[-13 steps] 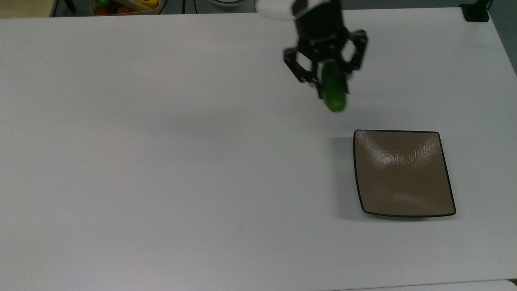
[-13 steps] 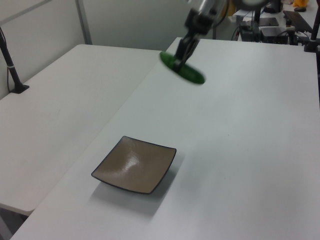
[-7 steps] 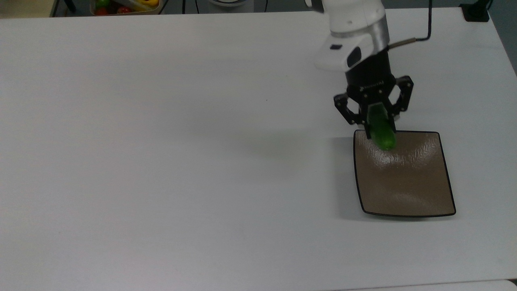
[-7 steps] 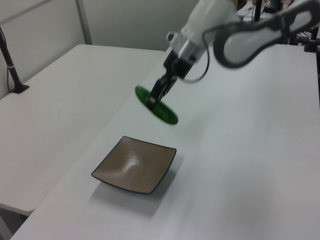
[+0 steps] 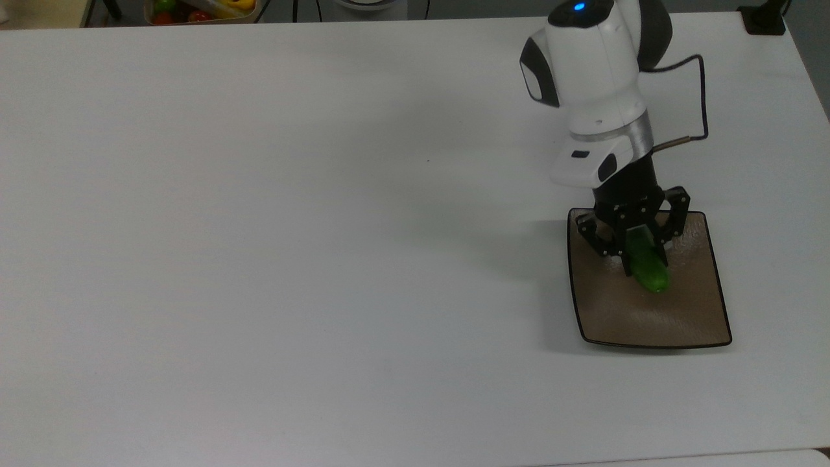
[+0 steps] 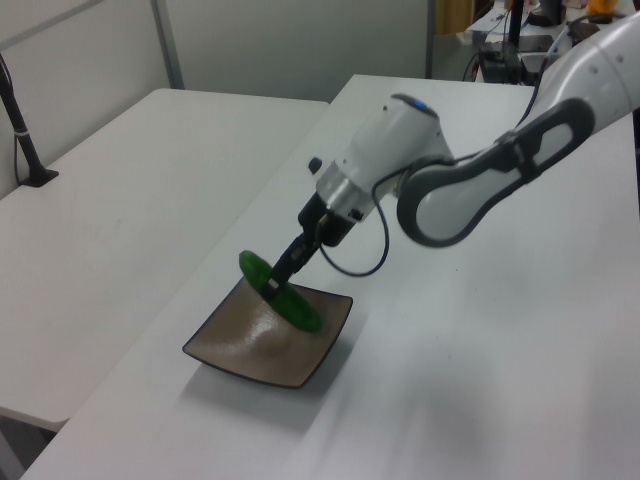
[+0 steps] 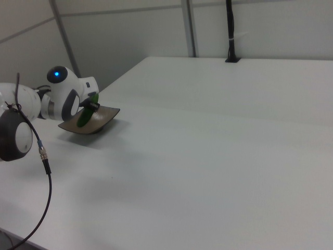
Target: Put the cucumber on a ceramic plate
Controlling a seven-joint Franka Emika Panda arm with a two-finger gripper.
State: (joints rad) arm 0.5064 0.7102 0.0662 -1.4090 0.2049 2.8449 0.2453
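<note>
The dark green cucumber (image 5: 647, 266) hangs tilted over the square brown-tan ceramic plate (image 5: 674, 318), and my gripper (image 5: 639, 250) is shut on its middle. In the left view the cucumber (image 6: 285, 295) slants just above the plate (image 6: 240, 350), its lower end close to the plate's surface; contact cannot be told. My gripper (image 6: 280, 283) grips it from above there. In the right view the cucumber (image 7: 86, 117) shows beside the arm over the plate (image 7: 104, 115).
The white arm (image 5: 593, 84) reaches over the table's (image 5: 259, 259) right side in the top view. A tray of coloured fruit (image 5: 201, 10) sits beyond the far edge. A black post (image 6: 25, 135) stands on the second table in the left view.
My gripper has carried the cucumber from above the bare table to over the plate and lowered it close to the plate's surface.
</note>
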